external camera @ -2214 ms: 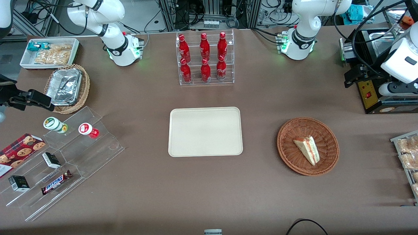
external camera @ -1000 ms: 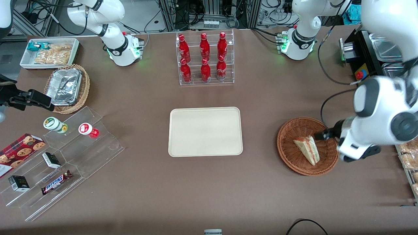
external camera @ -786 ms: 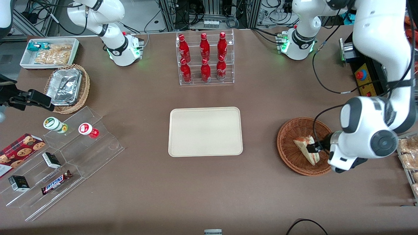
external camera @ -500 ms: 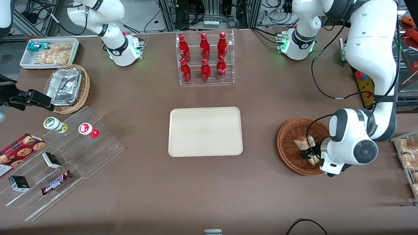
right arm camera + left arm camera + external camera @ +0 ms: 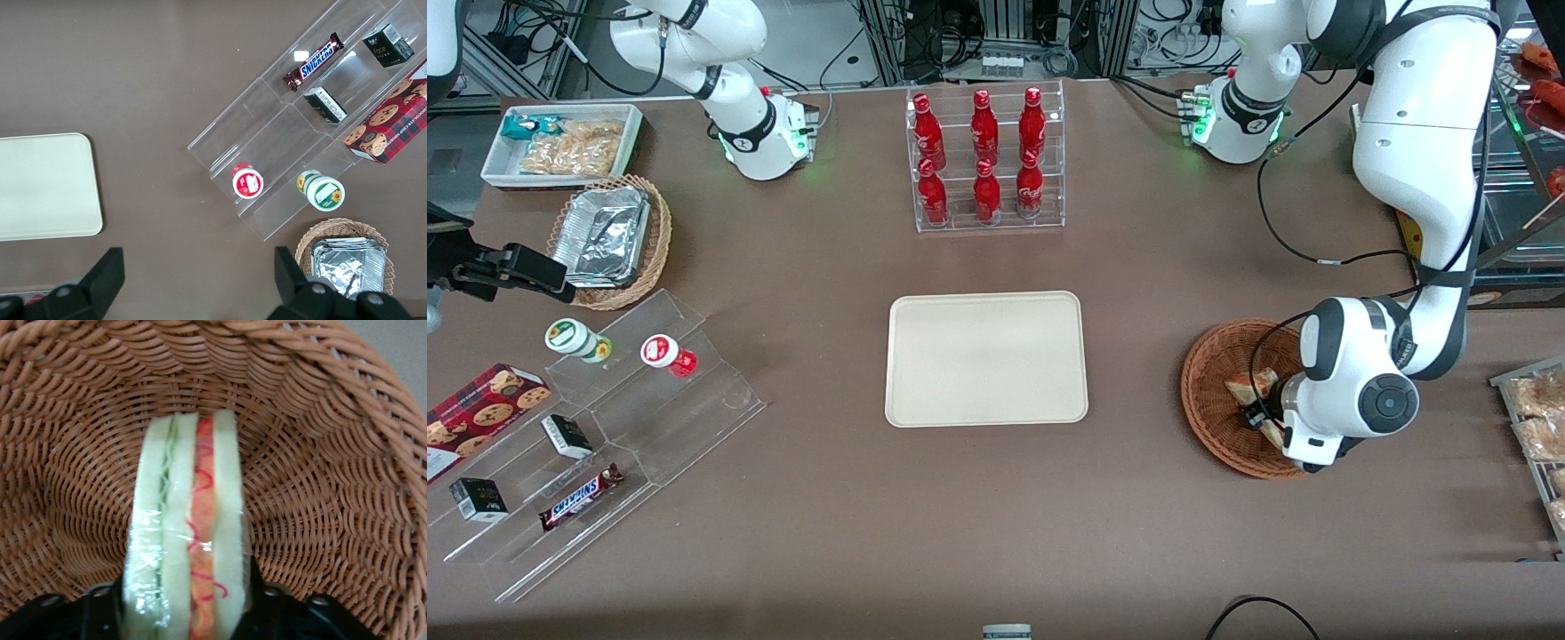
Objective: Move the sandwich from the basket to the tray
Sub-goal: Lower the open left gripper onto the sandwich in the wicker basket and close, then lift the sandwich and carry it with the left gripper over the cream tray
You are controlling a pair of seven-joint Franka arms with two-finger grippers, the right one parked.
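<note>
The sandwich (image 5: 1243,391) lies in the reddish-brown woven basket (image 5: 1208,373), toward the working arm's end of the table. The left arm reaches down into the basket and hides most of the sandwich in the front view. My gripper (image 5: 1264,418) sits low over it. In the left wrist view the plastic-wrapped sandwich (image 5: 190,540) shows its green and red-orange filling, resting on the basket weave (image 5: 320,453). My gripper (image 5: 185,603) has a black finger (image 5: 263,603) pressed against each bread side. The cream tray (image 5: 987,358) lies bare at the table's middle.
A clear rack of red bottles (image 5: 985,160) stands farther from the front camera than the tray. A rack of bagged snacks (image 5: 1538,427) sits at the table edge beside the basket. An acrylic stand (image 5: 605,427) with snacks lies toward the parked arm's end.
The left arm swung in from the table's edge and came down over the basket. Its gripper now sits around the sandwich, which lay uncovered at first.
</note>
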